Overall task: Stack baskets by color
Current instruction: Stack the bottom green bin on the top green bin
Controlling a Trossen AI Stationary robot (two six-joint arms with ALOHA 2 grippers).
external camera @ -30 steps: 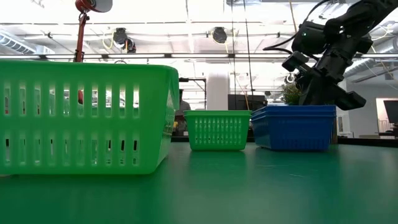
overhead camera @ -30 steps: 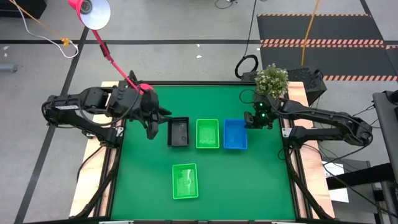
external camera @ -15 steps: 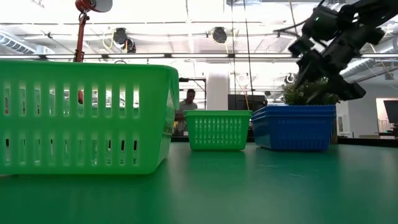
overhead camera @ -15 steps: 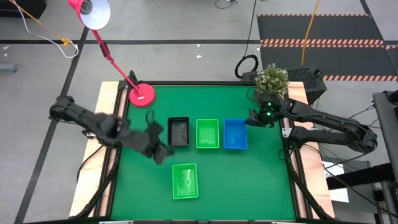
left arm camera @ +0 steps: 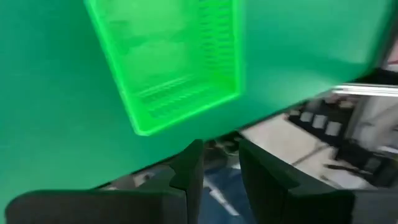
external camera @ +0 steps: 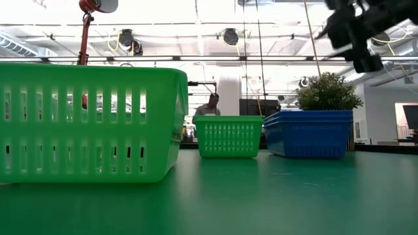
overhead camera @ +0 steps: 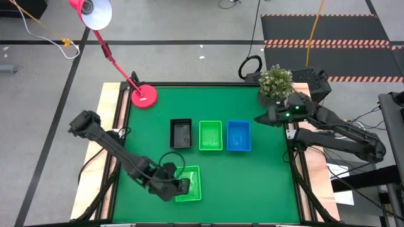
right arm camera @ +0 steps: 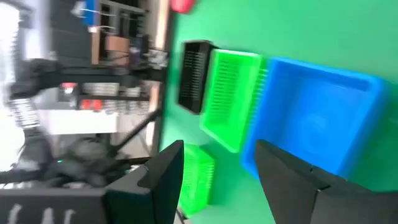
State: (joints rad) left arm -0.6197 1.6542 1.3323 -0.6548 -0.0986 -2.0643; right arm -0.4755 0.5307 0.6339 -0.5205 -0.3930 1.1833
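Note:
A black basket [overhead camera: 181, 133], a green basket [overhead camera: 210, 135] and a blue basket [overhead camera: 238, 135] stand in a row across the table's middle. In the low view the blue one [external camera: 310, 134] shows stacked rims. A single green basket [overhead camera: 189, 184] rests on its base near the front edge. My left gripper [overhead camera: 179, 185] hangs at its left wall, pointing steeply down, open by a narrow gap [left arm camera: 219, 165] with nothing in it; the basket [left arm camera: 168, 62] lies ahead of the fingers. My right gripper [overhead camera: 257, 118] hovers open [right arm camera: 227, 168] right of the blue basket, high above the table [external camera: 353, 29].
A pink lamp base [overhead camera: 144, 96] sits at the far left corner, its arm reaching off the table. A potted plant [overhead camera: 276, 82] stands at the far right corner. Bare green mat [overhead camera: 252, 183] lies right of the single green basket. A person [external camera: 210, 104] shows in the room behind.
My left gripper has swung from beside the black basket toward the near edge and down to the single green basket, rolling as it went. My right gripper has risen from the blue basket's right end. No basket has moved.

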